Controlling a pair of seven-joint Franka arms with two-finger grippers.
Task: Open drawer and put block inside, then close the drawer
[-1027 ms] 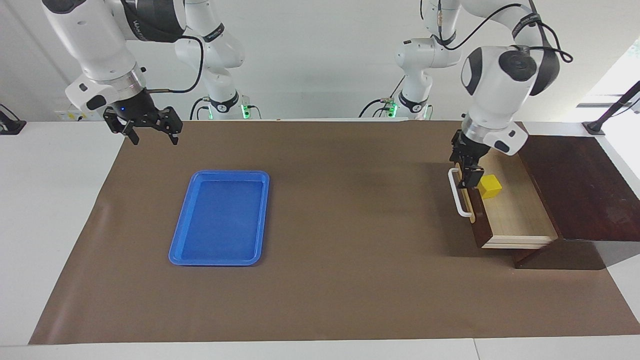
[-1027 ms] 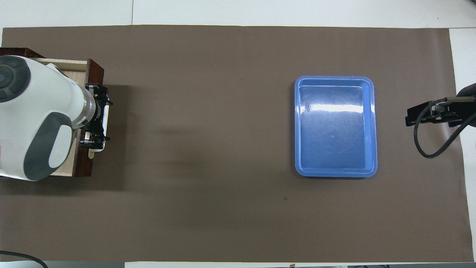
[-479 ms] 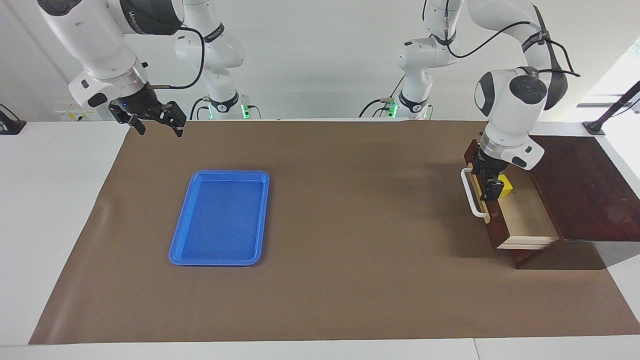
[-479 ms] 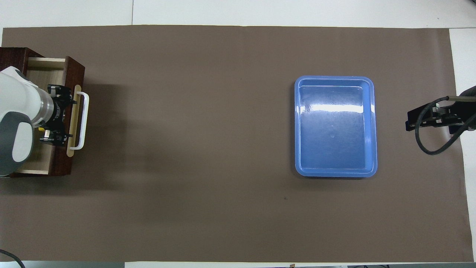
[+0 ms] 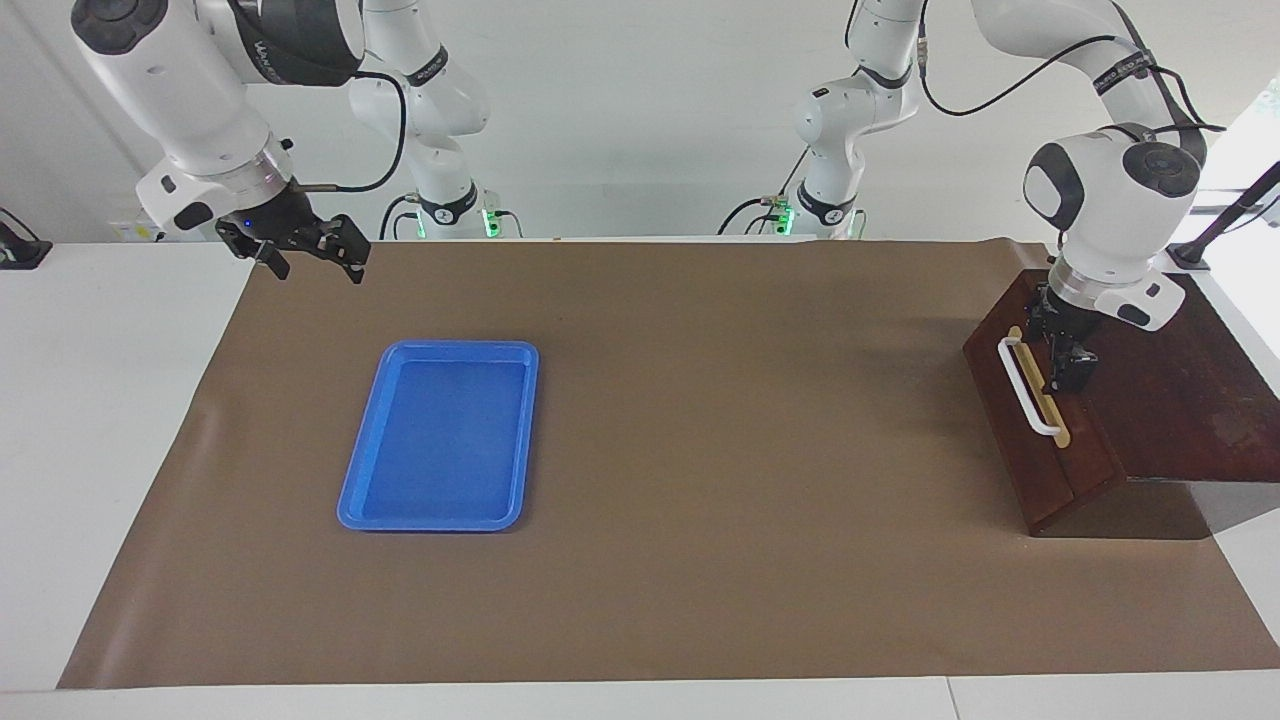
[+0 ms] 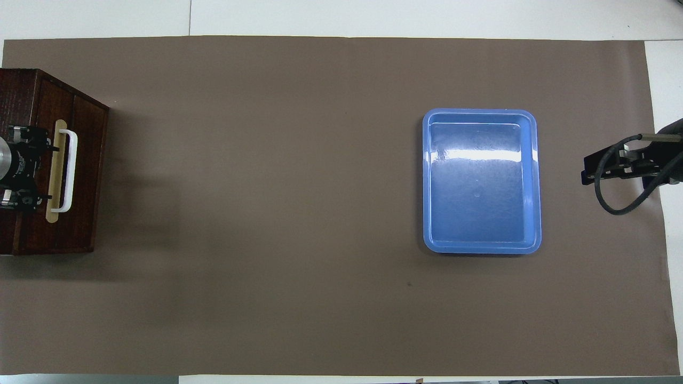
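Observation:
The dark reddish-brown drawer (image 5: 1008,415) is pushed fully into its cabinet (image 5: 1170,400) at the left arm's end of the table. Its white bar handle (image 5: 1028,385) faces the middle of the mat. The block is hidden. My left gripper (image 5: 1067,358) is open over the cabinet's top edge, just above the drawer front, with nothing between its fingers. In the overhead view the left gripper (image 6: 24,166) sits beside the handle (image 6: 69,170), over the cabinet. My right gripper (image 5: 315,262) hangs open and empty over the middle of the mat's edge at the right arm's end.
A flat blue tray (image 5: 440,440) with nothing in it lies on the brown mat (image 5: 700,450) toward the right arm's end. It also shows in the overhead view as the blue tray (image 6: 480,181). White table borders the mat.
The drawer has slid shut from half open, and the yellow block in it has gone out of sight. My left gripper moved along with the drawer front to the cabinet. The right gripper barely shifted.

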